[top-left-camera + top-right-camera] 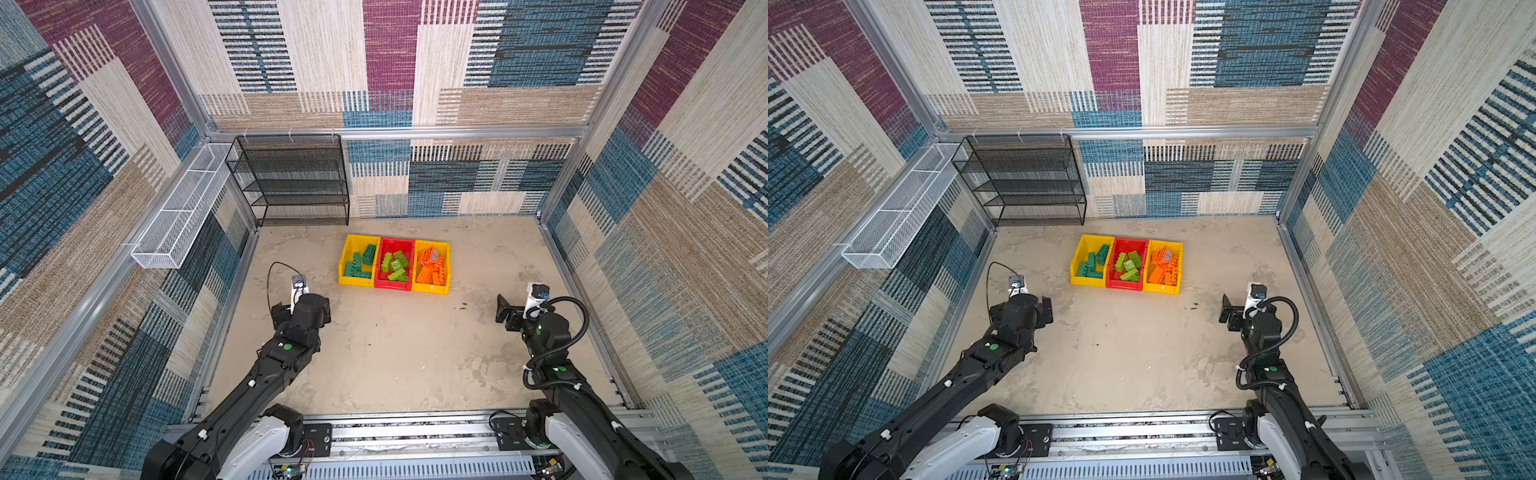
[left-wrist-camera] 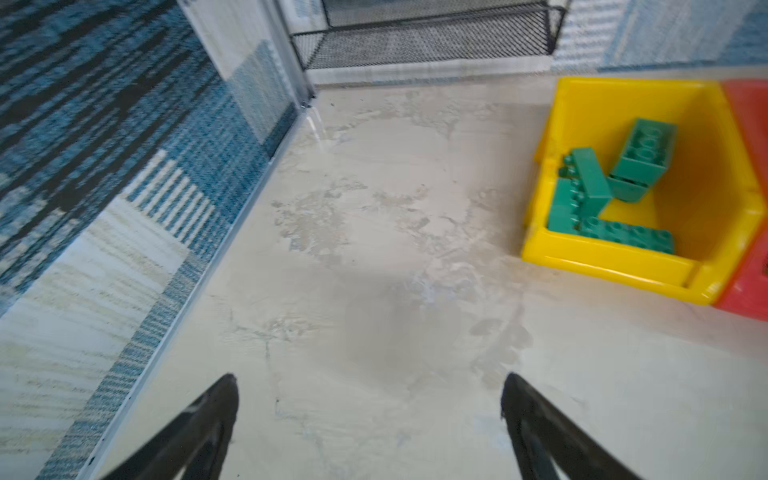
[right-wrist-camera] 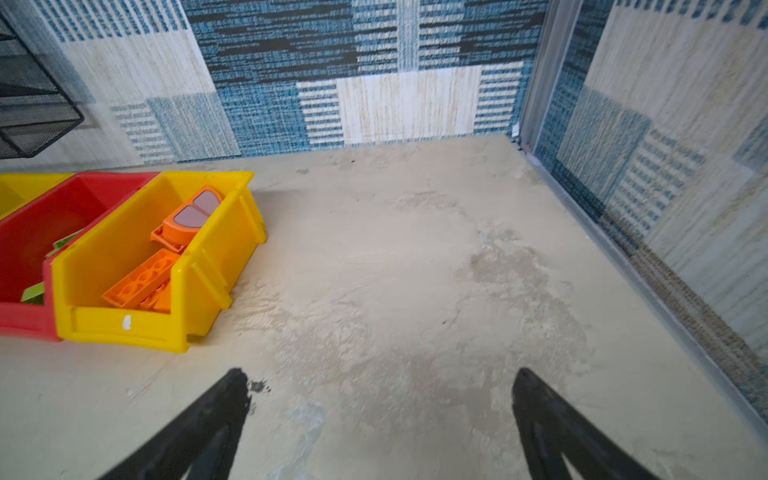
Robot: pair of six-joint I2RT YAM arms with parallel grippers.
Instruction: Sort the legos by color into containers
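The jaws of the left gripper (image 2: 370,382) are spread wide, and nothing is held between them; only bare tabletop (image 2: 374,249) is seen beneath. The jaws of the right gripper (image 3: 380,374) are likewise spread wide and empty. Ahead of both grippers, three containers (image 1: 1125,284) are set touching in a row. The dark teal legos (image 1: 358,266) are contained in the left yellow bin (image 1: 355,281), the lime legos (image 1: 395,266) in the red bin (image 1: 390,284), and the orange legos (image 1: 432,268) in the right yellow bin (image 1: 430,288).
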